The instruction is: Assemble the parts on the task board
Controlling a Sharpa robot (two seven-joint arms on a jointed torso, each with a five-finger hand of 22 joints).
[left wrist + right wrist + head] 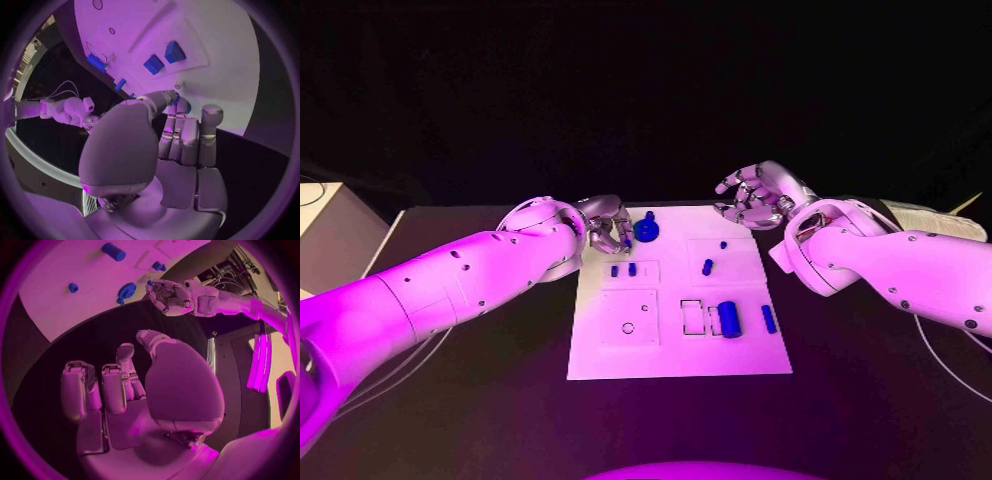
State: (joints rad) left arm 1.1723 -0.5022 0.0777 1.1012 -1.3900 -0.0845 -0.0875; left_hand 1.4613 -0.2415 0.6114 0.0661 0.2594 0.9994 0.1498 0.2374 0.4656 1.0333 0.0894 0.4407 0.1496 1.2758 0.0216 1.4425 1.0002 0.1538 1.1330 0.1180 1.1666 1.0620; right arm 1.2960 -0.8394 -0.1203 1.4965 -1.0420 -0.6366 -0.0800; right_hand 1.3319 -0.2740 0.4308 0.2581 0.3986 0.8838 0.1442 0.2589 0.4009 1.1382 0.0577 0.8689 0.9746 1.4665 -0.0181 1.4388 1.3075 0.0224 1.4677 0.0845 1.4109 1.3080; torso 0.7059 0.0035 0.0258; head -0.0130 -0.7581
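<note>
The white task board [678, 290] lies in the middle of the table. A blue round part with a stem [648, 228] [127, 291] stands near its far left corner. My left hand [606, 230] [181, 130] [169, 296] is just beside it with curled fingers and the thumb against the fingertips. A bit of blue [186, 106] shows at those tips; whether it is held I cannot tell. Two small blue pieces [623, 269] [164, 57], a short peg [708, 267], a thick cylinder [728, 318] and a bar [769, 318] lie on the board. My right hand [759, 197] [119, 385] hovers off the far right corner, fingers curled in, holding nothing.
A pale box [332, 232] stands at the table's far left. A light flat object [935, 218] lies at the far right behind my right arm. Cables [942, 345] run over the dark table beside both arms.
</note>
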